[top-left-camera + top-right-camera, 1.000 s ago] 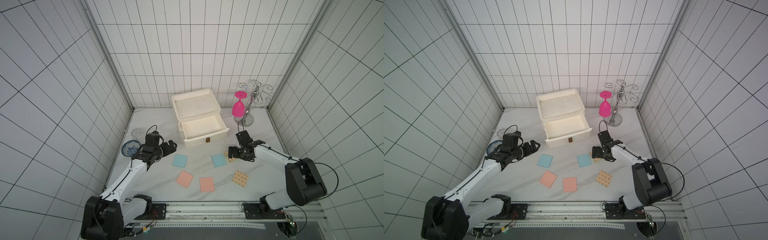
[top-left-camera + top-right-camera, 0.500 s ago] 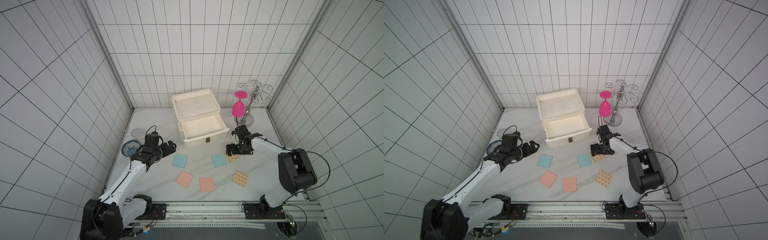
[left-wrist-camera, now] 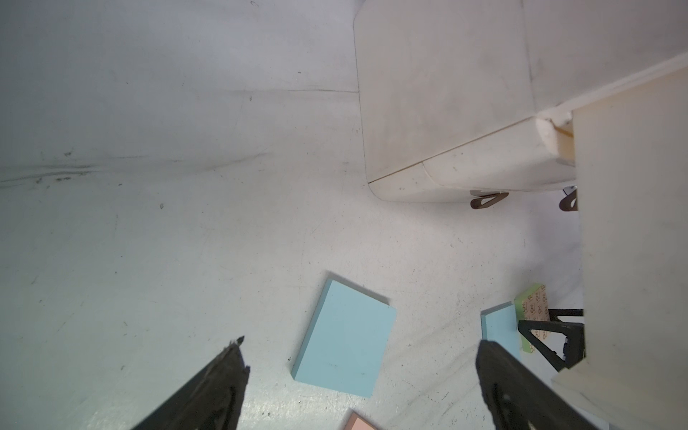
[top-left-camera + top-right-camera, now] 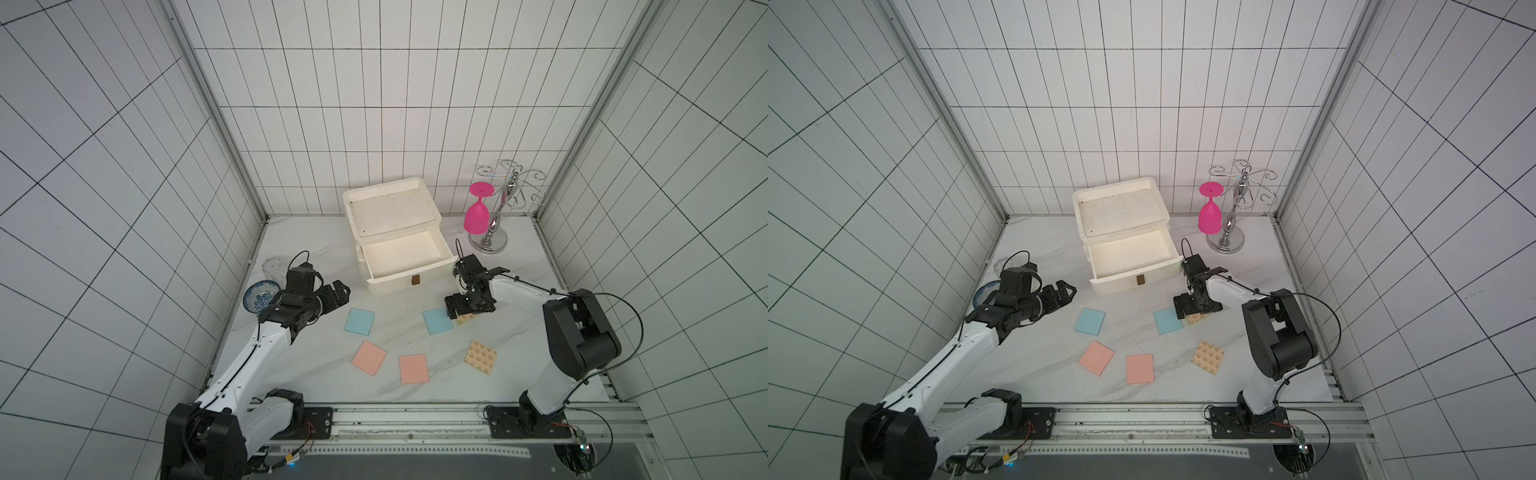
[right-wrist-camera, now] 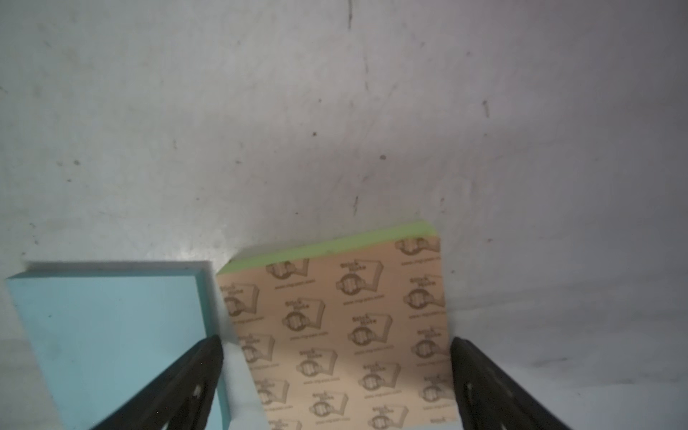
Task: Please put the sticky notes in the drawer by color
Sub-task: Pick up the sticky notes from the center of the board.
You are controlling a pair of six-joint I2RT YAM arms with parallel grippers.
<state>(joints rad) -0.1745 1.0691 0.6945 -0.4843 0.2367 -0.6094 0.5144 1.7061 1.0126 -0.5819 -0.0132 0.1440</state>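
Your right gripper stands wide astride the tan pad, mid table, before the open drawer. One finger overhangs the blue pad just beside it, so closing may pinch both. Your left gripper is wide and empty.

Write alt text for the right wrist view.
The open right pincer straddles a tan patterned sticky-note pad with a green edge, lying on the white tabletop. A light blue pad lies close beside it.
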